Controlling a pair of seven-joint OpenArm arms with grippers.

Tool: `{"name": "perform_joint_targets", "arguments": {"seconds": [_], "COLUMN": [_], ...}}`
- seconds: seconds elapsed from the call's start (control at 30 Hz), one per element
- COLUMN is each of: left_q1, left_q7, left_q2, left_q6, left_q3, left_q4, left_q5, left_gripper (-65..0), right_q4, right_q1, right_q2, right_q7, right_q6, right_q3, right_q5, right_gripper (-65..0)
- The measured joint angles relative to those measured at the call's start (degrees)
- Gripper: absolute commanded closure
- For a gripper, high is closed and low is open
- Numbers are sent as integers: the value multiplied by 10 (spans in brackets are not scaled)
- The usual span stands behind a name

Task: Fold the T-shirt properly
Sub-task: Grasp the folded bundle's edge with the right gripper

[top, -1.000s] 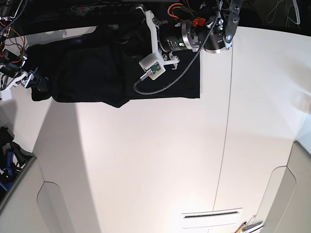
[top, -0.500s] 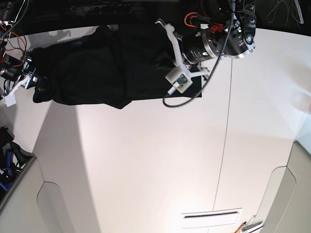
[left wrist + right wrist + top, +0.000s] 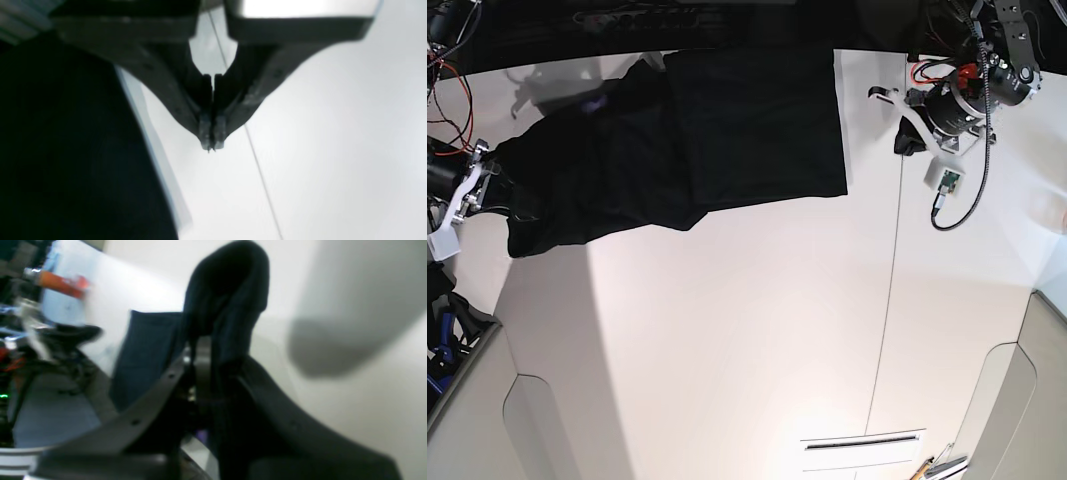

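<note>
The black T-shirt lies spread along the far side of the white table, plain side up, its right half flat and its left half rumpled. My right gripper is at the shirt's left edge, shut on a fold of the cloth. In the right wrist view that fold drapes up over the fingers. My left gripper hovers over bare table to the right of the shirt, apart from it. In the left wrist view the left gripper is shut with nothing in it, the shirt's edge to its left.
A thin seam runs down the table right of centre. A slotted plate and small tools sit at the near edge. Cables and gear crowd the left side. Curved cut-outs mark both near corners.
The left arm has let go, swung right off the shirt onto bare table and shut. The shirt's right half now lies flat. The right gripper closed on the left edge and drew it nearer.
</note>
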Motion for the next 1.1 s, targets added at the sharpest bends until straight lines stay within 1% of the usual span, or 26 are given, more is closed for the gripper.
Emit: {"name": "perform_joint_targets", "arguments": {"seconds": [0.1,0.17,0.2,0.3,0.37,0.47,0.53,0.6,0.73,0.9,1.1], "left_q1": [8,9,9,9,9,9,9,9,9,9,9], "left_q7": [-2,-2,-2,-2,-2,-2,-2,-2,-2,-2,-2], "left_q2": [1,0,0,1,1,0,0,0,0,0,0], "left_q6": [-3,-16,-16,-16,-16,-24,-24,-24,-24,-24,-24], "left_q3": [1,1,1,1,2,1,1,1,1,1,1], "left_q4": [-26,-43,-54,-78,-87,-92,-92,-92,-92,-92,-92], "left_q5": [-28,-43,-48,-57,-69,-74,-75,-75,-76,-77,-78], "left_gripper": [0,0,0,0,0,0,0,0,0,0,0], "right_q4": [23,31,31,31,30,30,30,30,30,30,30], "right_q1": [0,-1,-3,-15,-21,-20,-20,-20,-19,-19,-17], "right_q2": [-40,-72,-89,-132,-154,-184,-198,-204,-204,-205,-205], "right_q7": [0,2,2,2,0,3,19,44,100,164,202], "right_q6": [0,1,1,0,0,0,0,0,0,0,0], "right_q3": [-3,-12,-21,-60,-98,-158,-198,-233,-292,-346,-387], "right_q5": [30,33,33,31,29,-2,-40,-82,-167,-257,-263], "right_gripper": [0,0,0,0,0,0,0,0,0,0,0]}}
